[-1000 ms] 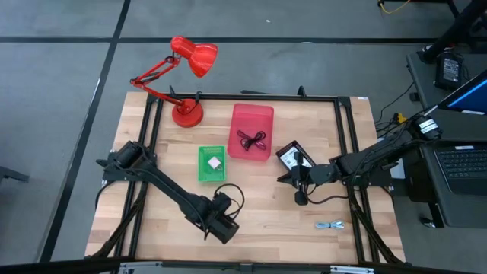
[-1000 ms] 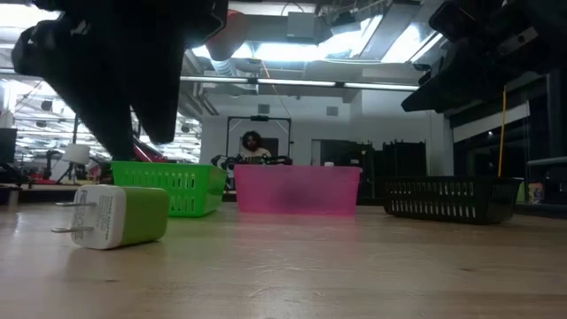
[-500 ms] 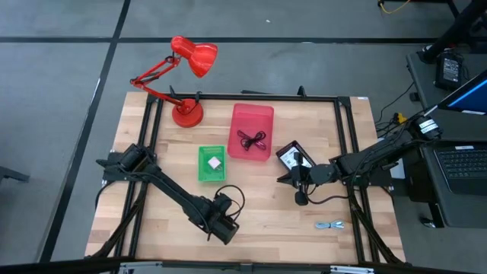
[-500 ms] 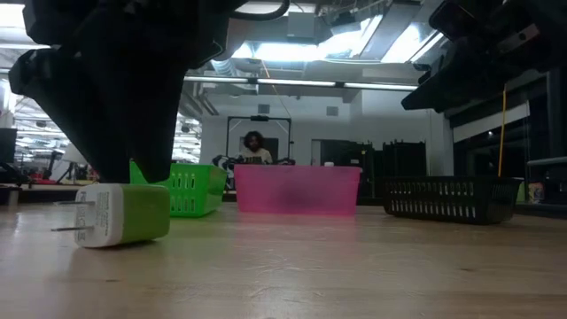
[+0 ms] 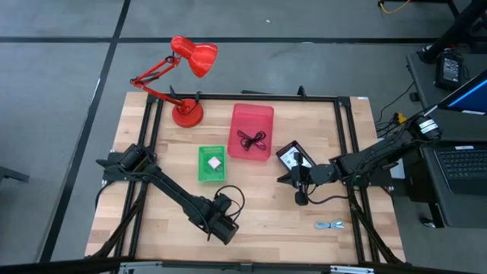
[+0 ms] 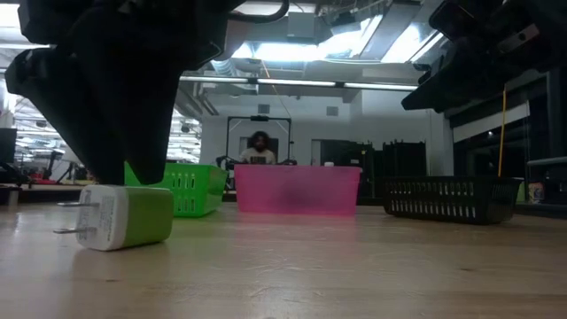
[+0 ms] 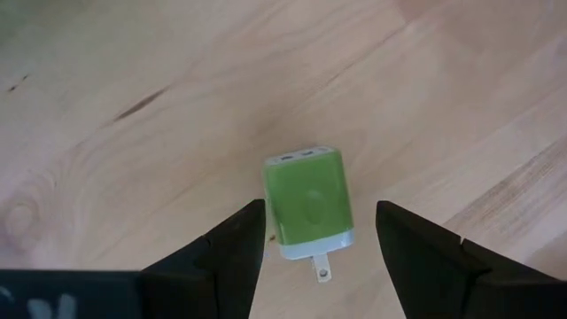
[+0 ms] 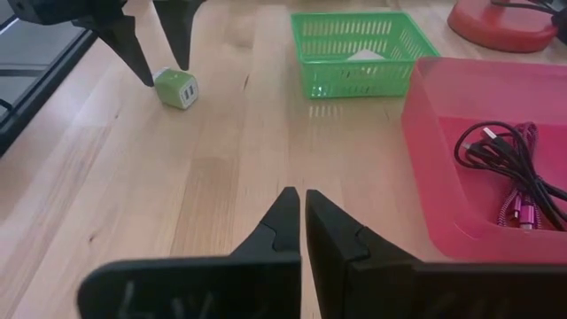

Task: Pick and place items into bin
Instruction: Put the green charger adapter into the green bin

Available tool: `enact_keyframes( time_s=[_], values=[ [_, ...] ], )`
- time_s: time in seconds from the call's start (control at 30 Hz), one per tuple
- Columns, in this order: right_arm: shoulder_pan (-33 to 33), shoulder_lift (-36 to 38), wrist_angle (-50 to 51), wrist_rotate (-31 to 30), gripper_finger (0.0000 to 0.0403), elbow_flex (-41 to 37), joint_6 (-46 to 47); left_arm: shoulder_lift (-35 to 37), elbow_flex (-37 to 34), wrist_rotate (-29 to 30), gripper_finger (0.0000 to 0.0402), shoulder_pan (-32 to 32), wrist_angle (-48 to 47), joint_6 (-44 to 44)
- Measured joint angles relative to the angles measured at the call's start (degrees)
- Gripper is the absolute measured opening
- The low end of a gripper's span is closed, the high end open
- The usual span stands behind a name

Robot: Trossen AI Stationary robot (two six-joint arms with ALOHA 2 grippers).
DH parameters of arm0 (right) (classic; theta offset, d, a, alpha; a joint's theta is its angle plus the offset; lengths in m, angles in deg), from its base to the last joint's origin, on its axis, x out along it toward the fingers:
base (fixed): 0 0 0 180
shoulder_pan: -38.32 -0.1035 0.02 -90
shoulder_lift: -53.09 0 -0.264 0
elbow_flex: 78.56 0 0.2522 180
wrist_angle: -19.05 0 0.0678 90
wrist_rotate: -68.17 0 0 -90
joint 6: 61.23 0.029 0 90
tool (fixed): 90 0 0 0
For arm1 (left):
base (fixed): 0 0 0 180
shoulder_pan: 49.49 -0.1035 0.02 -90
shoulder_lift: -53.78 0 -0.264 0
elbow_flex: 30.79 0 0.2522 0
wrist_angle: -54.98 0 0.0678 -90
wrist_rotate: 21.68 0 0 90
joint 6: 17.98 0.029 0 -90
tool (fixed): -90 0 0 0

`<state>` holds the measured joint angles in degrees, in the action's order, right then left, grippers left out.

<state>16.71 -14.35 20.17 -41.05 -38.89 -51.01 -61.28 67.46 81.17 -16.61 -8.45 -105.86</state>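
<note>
A small green-and-white plug charger (image 7: pixel 308 202) lies on its side on the wood near the table's near edge, also in the low view (image 6: pixel 120 217) and the right wrist view (image 8: pixel 177 89). My left gripper (image 7: pixel 319 217) is open just above it, one finger on each side with gaps showing; in the high view the gripper (image 5: pixel 222 226) hides the charger. My right gripper (image 8: pixel 299 206) is shut and hovers above the table beside the black bin (image 5: pixel 295 157). A blue-grey coiled cable (image 5: pixel 331 225) lies near the near right corner.
The green bin (image 5: pixel 211 164) holds a white packet (image 8: pixel 363 56). The pink bin (image 5: pixel 251 131) holds black and maroon cables (image 8: pixel 505 168). A red desk lamp (image 5: pixel 186 113) stands at the far left. Bare wood lies between the two arms.
My left gripper has come down over the charger, its dark body sinking lower in the low view until its fingers stand around the charger. The charger and my right arm have stayed where they were.
</note>
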Motion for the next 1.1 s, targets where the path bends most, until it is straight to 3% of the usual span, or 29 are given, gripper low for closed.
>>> enact_keyframes(
  time_s=[0.9,1.1],
  values=[
    [0.0,0.0,0.0,0.0,0.0005,0.0,0.0,-3.3,0.0,-0.9,0.0209,-0.8,-0.2,3.2],
    [0.0,0.0,0.0,0.0,0.0005,0.0,0.0,-3.1,0.0,-2.6,0.0171,-0.7,-0.2,6.3]
  ],
)
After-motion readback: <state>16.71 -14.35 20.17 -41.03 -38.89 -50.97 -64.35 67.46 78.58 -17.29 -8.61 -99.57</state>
